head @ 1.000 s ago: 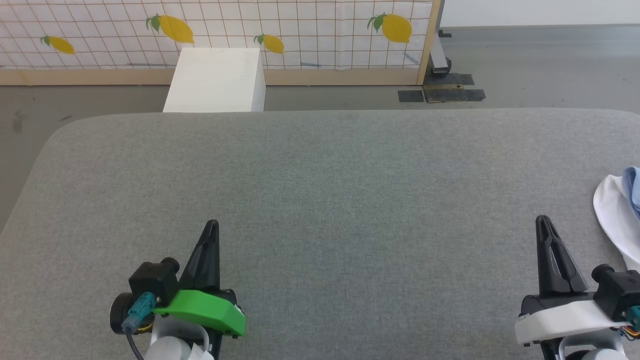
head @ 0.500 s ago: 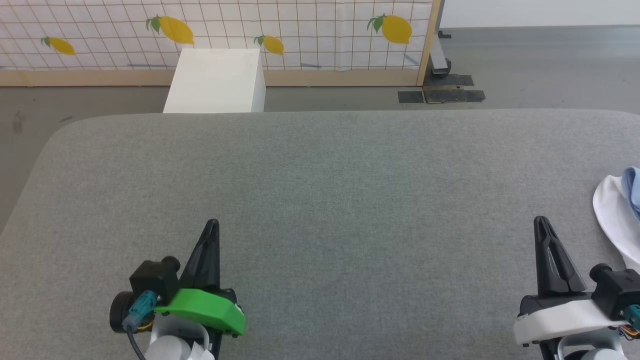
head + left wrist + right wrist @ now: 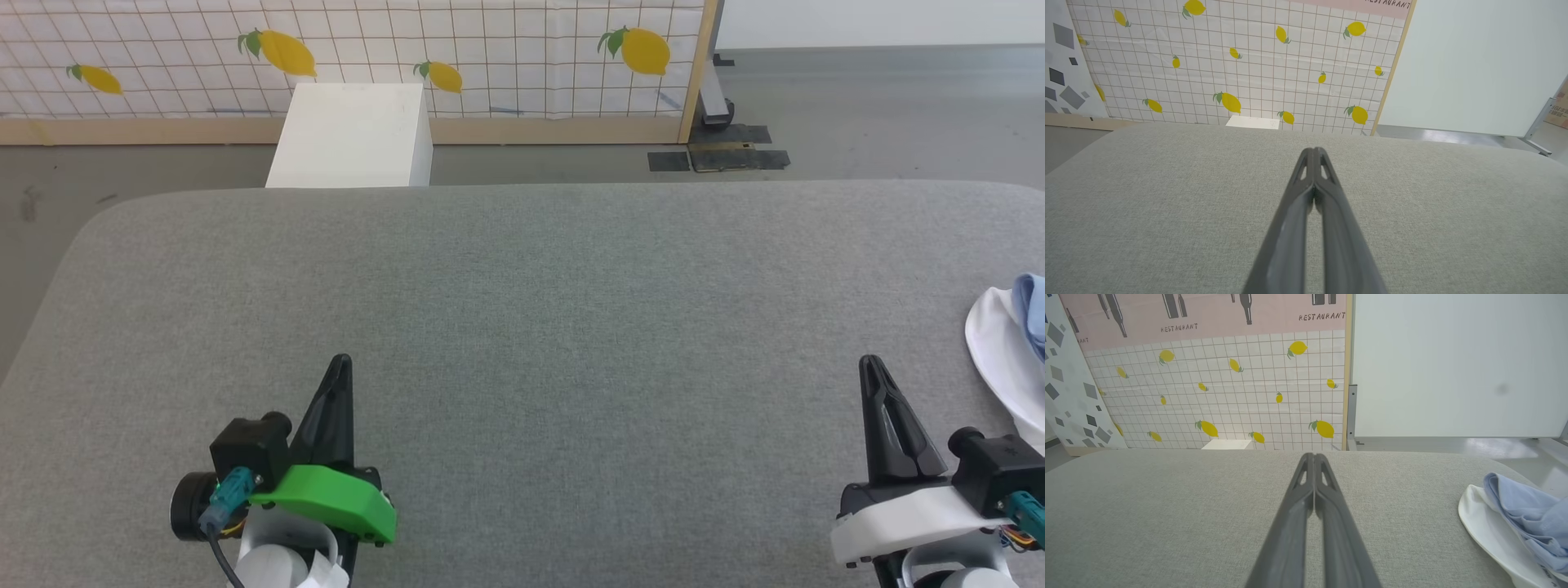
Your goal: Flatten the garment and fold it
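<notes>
Left gripper (image 3: 340, 363): sitting at the near left over the tabletop (image 3: 531, 310), its fingers (image 3: 1290, 228) pressing together tip to tip, gripping nothing.
Right gripper (image 3: 870, 365): sitting at the near right, fingers (image 3: 1339, 539) likewise pressing together, empty.
Garment (image 3: 1527, 514): lying bunched at the tabletop's right edge (light blue folds over a white part), just to the right of the right gripper, apart from it.
White box (image 3: 351, 135): standing on the floor (image 3: 857, 106) beyond the tabletop's far edge.
Lemon-print panel (image 3: 490, 57): standing behind the box, facing the robot.
</notes>
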`<state>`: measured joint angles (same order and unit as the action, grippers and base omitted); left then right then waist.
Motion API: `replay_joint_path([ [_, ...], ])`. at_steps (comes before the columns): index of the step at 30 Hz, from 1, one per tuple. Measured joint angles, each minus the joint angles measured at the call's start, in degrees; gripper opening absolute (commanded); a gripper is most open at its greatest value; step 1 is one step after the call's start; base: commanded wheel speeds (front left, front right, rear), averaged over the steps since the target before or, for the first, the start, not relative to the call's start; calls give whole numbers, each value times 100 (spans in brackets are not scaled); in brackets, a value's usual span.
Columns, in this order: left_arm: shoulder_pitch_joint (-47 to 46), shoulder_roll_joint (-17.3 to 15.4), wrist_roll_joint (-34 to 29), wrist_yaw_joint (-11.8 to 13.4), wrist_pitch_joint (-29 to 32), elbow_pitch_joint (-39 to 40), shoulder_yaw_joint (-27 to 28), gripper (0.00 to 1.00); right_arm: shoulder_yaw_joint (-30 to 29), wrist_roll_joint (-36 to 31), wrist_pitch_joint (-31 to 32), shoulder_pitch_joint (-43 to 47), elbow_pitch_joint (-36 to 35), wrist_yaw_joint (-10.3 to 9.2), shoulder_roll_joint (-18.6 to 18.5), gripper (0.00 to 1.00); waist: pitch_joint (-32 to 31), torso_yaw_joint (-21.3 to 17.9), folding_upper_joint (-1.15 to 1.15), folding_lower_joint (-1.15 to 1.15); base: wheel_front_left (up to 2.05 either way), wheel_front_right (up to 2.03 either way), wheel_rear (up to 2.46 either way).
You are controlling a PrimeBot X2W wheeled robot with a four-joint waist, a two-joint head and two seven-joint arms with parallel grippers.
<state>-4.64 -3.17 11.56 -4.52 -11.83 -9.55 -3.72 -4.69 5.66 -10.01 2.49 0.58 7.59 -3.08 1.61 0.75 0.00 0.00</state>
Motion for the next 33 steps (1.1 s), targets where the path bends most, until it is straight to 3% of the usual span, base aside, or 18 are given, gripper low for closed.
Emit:
replay_joint_path([
  [33,117,0,-353,123,387,304,118,0,144,-175,330,-17,-3,0,0,0,-53,-25,0,0,0,0,0],
])
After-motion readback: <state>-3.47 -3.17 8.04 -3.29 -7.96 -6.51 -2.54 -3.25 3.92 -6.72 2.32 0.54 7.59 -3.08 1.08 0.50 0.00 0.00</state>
